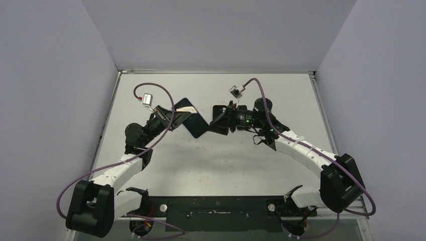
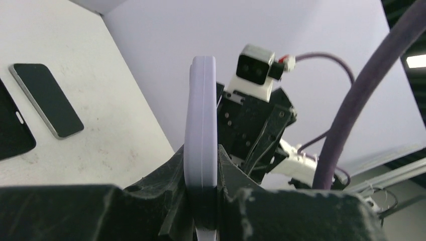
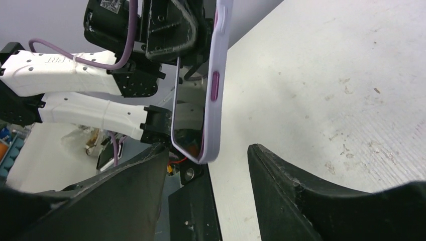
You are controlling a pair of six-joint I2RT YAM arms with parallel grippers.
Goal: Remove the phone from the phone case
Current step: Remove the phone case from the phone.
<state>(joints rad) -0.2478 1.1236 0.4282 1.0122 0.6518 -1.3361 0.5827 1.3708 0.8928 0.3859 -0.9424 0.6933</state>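
Left gripper [image 2: 201,168]: clenched on the case [image 2: 201,110], fingers [image 2: 167,176] pressed against both flat faces toward its upper end. Right gripper [image 3: 206,153]: released, jaws spread to either side of the case's bottom corner, close beside one jaw and off the other.

Case: lilac, held on edge and upright above the table [image 1: 226,165], mid-table toward the back, between the two grippers. Rounded corners, a darker purple side button, a thin raised lip. Phone [image 3: 190,100] seated inside, with a glossy screen mirroring the arms, bounded by the lip along the long edge seen from the right wrist.

On the table, to the left in the left wrist view: second phone [image 2: 46,100], dark-screened with a silver rim, lying flat. Just beside it, apart by a narrow strip of table: dark slab [image 2: 11,128] with a small pale slot, cut off by the frame edge. Cannot tell what the slab is.

Walls close on the left, back and right of the table, with a pale rail along the side edges. Grippers well apart from all three walls. Broad stretch of speckled tabletop between the grippers and the black base bar [image 1: 216,213] at the near edge.
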